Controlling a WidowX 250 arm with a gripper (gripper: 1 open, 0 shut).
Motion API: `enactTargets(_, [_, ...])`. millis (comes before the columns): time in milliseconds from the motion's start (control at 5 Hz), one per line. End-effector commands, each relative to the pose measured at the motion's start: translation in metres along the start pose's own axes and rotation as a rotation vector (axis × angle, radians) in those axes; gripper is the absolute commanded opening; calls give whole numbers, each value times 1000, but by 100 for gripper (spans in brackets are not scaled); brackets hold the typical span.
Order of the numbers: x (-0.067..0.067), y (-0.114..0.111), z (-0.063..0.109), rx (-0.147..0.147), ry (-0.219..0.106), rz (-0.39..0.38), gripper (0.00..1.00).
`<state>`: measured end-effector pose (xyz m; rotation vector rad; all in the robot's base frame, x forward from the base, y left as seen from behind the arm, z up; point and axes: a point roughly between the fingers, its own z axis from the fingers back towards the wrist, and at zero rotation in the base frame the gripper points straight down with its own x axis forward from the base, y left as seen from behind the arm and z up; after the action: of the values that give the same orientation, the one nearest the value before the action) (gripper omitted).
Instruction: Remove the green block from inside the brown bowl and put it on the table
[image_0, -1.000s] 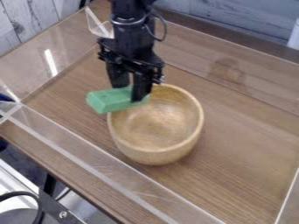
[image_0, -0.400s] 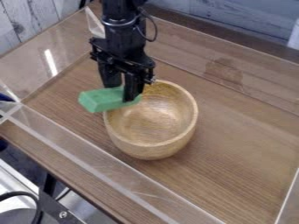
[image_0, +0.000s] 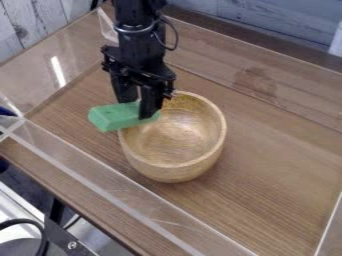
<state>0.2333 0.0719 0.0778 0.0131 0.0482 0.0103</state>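
Presently catalogued: one green block (image_0: 116, 116), small, flat, bright green, clamped at one end between the closed fingers of the gripper (image_0: 146, 102), which pointed straight down. Position of block: raised, over the left rim of the brown bowl (image_0: 174, 140), most of its length projecting leftward and toward the camera, out past the bowl wall and above the table (image_0: 267, 170). Long axis: roughly level, running from the gripper outward, away from the bowl's centre. One brown bowl: round, light wood, thick rim, its visible interior bare; it stood just right of and below the gripper. Whether the block's underside touched the rim could not be told. One table: wood-grain, bounded by a clear acrylic wall (image_0: 54, 150). Judgement: extraction from the bowl appeared done; placing remained. The open table lay directly beneath and left of the block's free end, so a short carry leftward, clear of the rim, then a descent, would likely serve.
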Motion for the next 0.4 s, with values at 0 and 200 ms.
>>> enactTargets(0, [3,5,8,11,-35,10,0])
enactTargets(200, [2,5,7,11,-34,11,0])
